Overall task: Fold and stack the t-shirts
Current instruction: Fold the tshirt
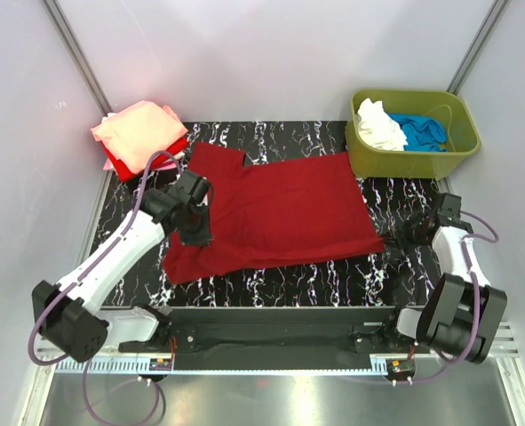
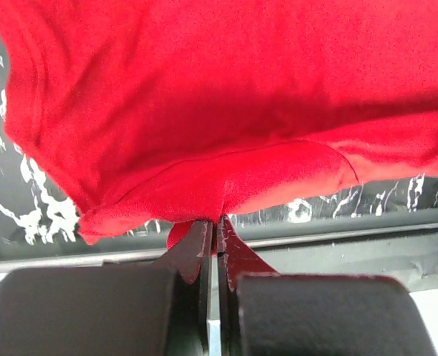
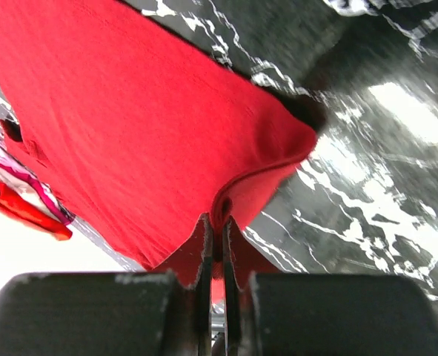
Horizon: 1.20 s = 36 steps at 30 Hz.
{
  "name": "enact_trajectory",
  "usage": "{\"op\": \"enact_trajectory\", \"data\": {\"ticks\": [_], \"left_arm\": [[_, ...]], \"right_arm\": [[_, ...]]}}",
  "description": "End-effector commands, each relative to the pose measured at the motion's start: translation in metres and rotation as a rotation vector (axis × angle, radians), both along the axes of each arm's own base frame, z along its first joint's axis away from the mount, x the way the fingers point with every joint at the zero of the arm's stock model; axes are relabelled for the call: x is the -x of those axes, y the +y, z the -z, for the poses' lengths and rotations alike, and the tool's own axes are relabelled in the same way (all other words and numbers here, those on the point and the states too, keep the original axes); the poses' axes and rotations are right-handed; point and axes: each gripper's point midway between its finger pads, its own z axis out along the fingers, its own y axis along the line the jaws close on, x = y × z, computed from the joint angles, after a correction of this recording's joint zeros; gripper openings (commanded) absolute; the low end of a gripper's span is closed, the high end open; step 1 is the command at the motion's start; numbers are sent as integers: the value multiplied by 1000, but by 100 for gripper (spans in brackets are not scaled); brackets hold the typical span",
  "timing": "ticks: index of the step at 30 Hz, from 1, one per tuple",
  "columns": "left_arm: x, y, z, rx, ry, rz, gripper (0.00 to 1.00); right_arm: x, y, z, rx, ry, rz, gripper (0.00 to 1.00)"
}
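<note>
One dark red tee [image 1: 289, 211] spread flat, lightly creased.

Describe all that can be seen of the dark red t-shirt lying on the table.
The dark red t-shirt is plain, soft cloth that looks like cotton. It lies spread nearly flat on the black marbled table, its long side running left to right, with one short sleeve pointing toward the far left. The left gripper pinches its near edge with shut fingers. The right gripper pinches its near right corner likewise.
</note>
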Motion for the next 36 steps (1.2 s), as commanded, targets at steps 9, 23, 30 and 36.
{"op": "enact_trajectory", "data": {"ticks": [9,23,30,36], "left_arm": [[-66,0,-10,29,-12,127,0],[-119,26,45,14,120,51,18],[-156,50,3,31,-2,-73,67],[-98,53,-10,155,-80,-228,71]], "right_arm": [[-62,12,-8,-46,-60,-98,0],[-116,7,23,-39,19,-126,29],[-141,-11,-12,72,-27,-169,85],[-95,-11,-32,163,-84,-166,92]]}}
